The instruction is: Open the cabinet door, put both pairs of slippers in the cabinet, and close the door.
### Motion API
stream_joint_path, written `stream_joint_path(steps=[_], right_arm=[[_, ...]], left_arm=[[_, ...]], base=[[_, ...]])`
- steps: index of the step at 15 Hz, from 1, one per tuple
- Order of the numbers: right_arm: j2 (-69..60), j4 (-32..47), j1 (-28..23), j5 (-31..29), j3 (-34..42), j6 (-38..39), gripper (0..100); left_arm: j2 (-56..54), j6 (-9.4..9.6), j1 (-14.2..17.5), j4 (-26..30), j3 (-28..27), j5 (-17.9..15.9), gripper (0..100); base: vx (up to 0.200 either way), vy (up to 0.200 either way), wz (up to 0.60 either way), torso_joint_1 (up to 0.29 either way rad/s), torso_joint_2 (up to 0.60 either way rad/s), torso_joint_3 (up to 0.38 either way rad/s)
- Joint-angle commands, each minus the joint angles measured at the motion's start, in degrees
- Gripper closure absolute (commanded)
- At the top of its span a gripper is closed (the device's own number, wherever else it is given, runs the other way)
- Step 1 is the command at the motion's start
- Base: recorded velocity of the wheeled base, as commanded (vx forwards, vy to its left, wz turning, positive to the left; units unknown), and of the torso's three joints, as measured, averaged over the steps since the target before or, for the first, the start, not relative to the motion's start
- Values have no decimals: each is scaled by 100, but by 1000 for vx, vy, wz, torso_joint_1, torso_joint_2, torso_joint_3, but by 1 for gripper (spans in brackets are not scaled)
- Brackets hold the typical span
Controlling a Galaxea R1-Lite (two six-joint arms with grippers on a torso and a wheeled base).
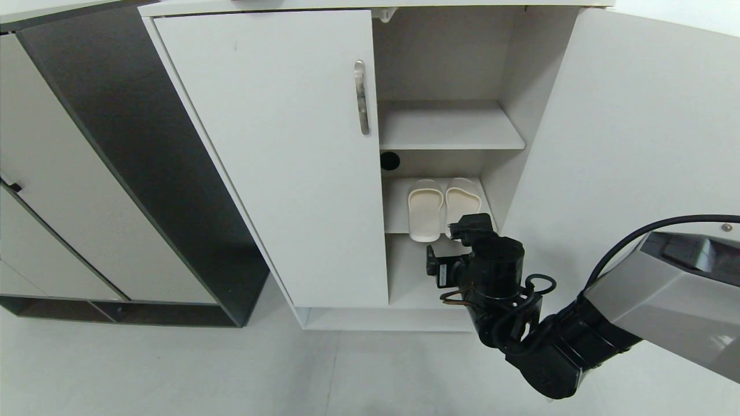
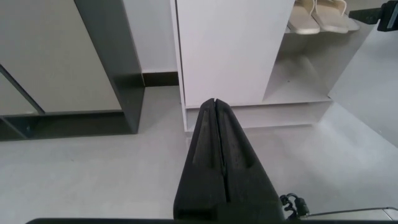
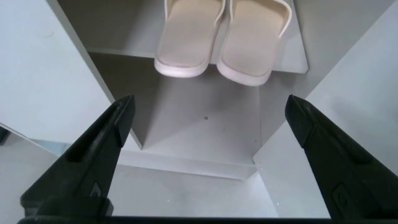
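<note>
A pair of cream slippers (image 1: 442,208) lies side by side on the cabinet's middle shelf (image 1: 396,216), heels overhanging the shelf's front edge. The right cabinet door (image 1: 630,144) stands wide open; the left door (image 1: 277,156) with its metal handle (image 1: 361,97) is closed. My right gripper (image 1: 457,245) hovers just in front of the slippers (image 3: 219,38), open, with nothing between its fingers (image 3: 93,165). My left gripper (image 2: 214,107) is shut and empty, held low over the floor in front of the closed door (image 2: 230,46). The slippers (image 2: 320,17) show at the upper corner of the left wrist view.
The upper shelf (image 1: 448,124) and bottom shelf (image 1: 413,271) hold nothing. A dark round hole (image 1: 390,160) marks the back panel. A grey-and-white cabinet (image 1: 110,173) stands to the left. Bare grey floor (image 1: 231,370) spreads in front.
</note>
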Motion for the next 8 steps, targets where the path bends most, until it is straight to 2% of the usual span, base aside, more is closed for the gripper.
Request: stream_joint_path(steps=[1,3,8], right_arm=[[12,-2,0,8,2,0,0],[30,-11,0,8,11,0,0],[30,-2,0,8,29,0,0]], left_arm=[[7,1,-1,0,1,0,100],[7,1,-1,0,1,0,100],[7,1,-1,0,1,0,100]], base=[[0,0,0,0,0,0],[0,0,0,4,-1,55],[0,0,0,4,1,186]])
